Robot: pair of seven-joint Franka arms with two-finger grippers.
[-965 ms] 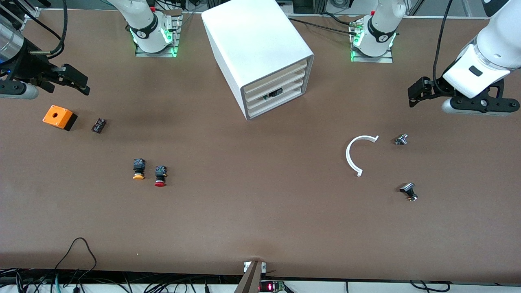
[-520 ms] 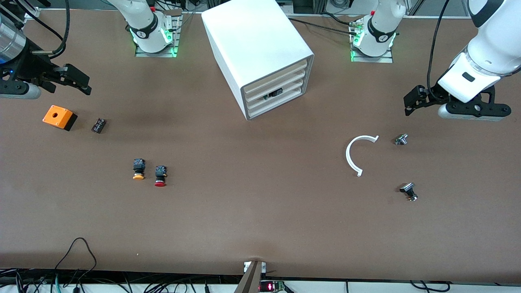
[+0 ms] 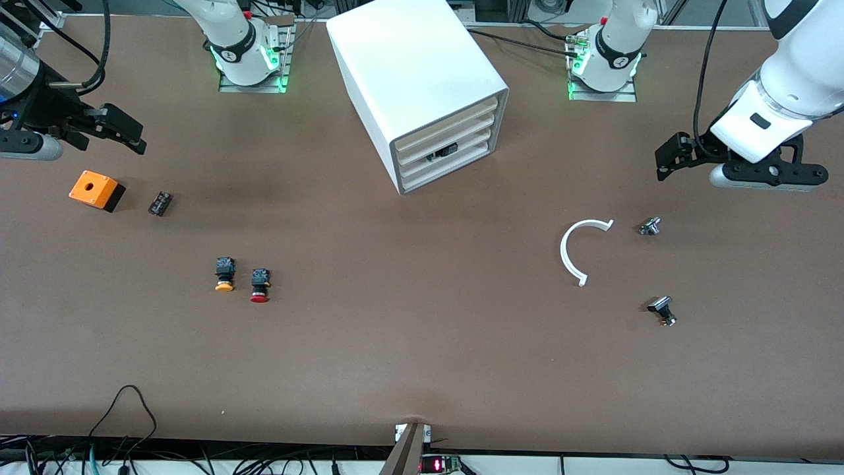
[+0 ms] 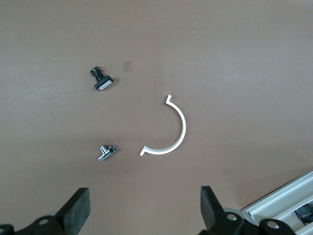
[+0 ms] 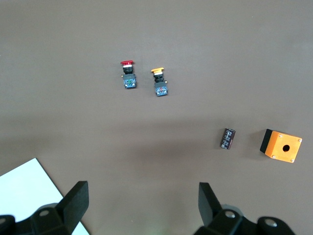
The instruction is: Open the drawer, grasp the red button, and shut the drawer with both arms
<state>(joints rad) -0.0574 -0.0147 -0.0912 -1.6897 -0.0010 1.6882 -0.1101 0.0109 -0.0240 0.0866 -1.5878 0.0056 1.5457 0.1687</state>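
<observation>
The white cabinet stands at the table's back middle. Its four cream-fronted drawers all sit pushed in, and a dark part shows at the third one down. The red-capped button lies on the table beside a yellow-capped one; both also show in the right wrist view, red and yellow. My left gripper hangs open and empty over bare table at the left arm's end. My right gripper hangs open and empty over the table close to the orange box.
An orange box with a hole and a small black cylinder lie at the right arm's end. A white plastic arc and two small metal parts lie at the left arm's end. The cabinet's corner shows in the left wrist view.
My left arm has shifted a little toward the cabinet and its gripper has dropped slightly. My right arm has stayed still. Nothing on the table has moved.
</observation>
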